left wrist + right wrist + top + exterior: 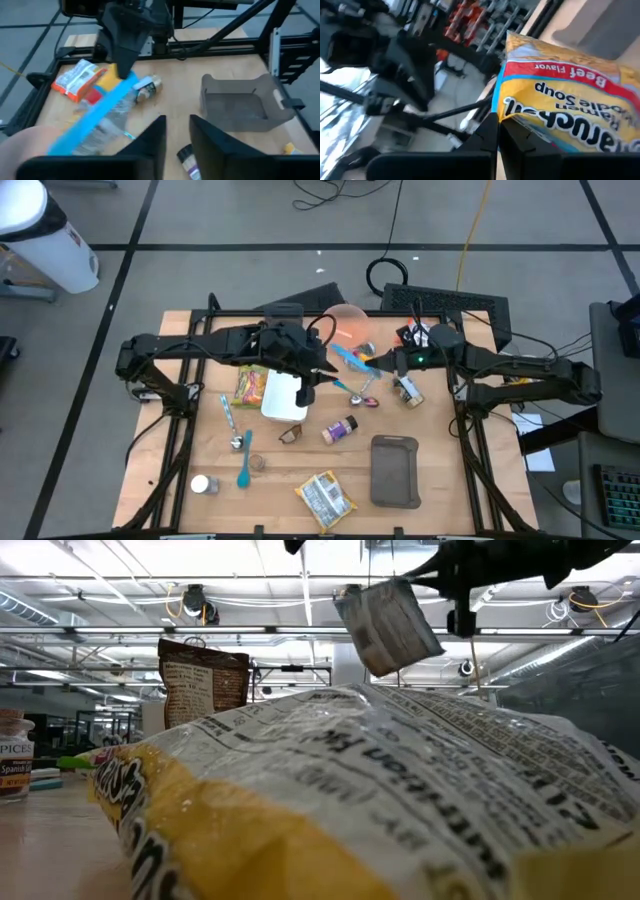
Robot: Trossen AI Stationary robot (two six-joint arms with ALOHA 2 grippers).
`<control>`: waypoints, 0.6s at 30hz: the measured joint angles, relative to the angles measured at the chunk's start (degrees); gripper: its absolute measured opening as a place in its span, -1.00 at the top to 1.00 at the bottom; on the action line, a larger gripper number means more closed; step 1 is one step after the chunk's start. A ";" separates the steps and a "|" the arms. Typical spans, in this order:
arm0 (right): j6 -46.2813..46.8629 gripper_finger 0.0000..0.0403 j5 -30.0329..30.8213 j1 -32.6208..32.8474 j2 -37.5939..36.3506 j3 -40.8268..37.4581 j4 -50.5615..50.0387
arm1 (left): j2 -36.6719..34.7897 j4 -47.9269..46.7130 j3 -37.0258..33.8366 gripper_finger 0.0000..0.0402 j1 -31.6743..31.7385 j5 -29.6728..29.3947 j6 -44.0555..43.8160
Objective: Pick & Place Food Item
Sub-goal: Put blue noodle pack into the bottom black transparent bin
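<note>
The right gripper [378,362], just above the middle of the high view, had its fingers pressed together on one edge of a ramen packet [350,360]. The packet hung clear of the table, slanting toward the left gripper [308,375] just beside it. In the right wrist view the packet [560,105] filled the right half of the frame, its printed wrapper creased where the fingers [490,137] pinched it. The left gripper [177,145] had its fingers parted with nothing between them, and it pointed at the dangling packet [100,117] in the left half of its own view.

The packet looked light. It was probably a thin, glossy wrapper around a brittle noodle block, so it would likely be slippery and would swing from an edge pinch, and a hard squeeze across the middle could crack the noodles. The crimped seam or a corner seemed the safest place to hold it, with moderate pressure. A grey tray [395,442] lay at the lower right of the high view, well apart from the packet, and may have been where it was meant to go.
</note>
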 joint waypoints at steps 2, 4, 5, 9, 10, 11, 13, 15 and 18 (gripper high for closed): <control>1.13 1.00 -0.80 0.02 0.78 0.00 1.94 | 0.00 0.03 0.00 0.29 0.14 -0.33 0.81; 2.32 1.00 -2.41 0.02 1.70 0.00 3.99 | 0.00 0.38 0.00 0.13 0.14 -0.90 2.07; 3.08 1.00 -3.08 0.03 2.34 0.00 5.50 | 0.00 0.48 0.00 0.06 0.04 -1.35 3.04; 5.80 1.00 -5.19 0.04 5.21 0.00 12.06 | 0.00 0.38 0.00 -0.12 -0.94 -1.85 7.43; 6.47 1.00 -5.87 0.03 6.08 0.00 13.97 | 0.00 0.41 0.00 -0.14 -1.23 -1.86 8.14; 7.00 1.00 -6.34 0.04 6.82 0.00 15.46 | 0.00 0.40 0.00 -0.15 -1.36 -1.84 8.54; 8.01 1.00 -7.39 0.05 8.29 0.00 18.17 | 0.00 0.40 0.00 -0.14 -1.41 -1.86 8.47; 8.77 1.00 -7.49 0.17 9.39 0.00 19.90 | 0.00 0.36 0.00 -0.12 -1.08 -2.49 7.89; 9.34 1.00 -8.77 0.22 10.55 0.00 22.07 | 0.00 0.36 0.00 -0.07 -0.13 -3.64 7.10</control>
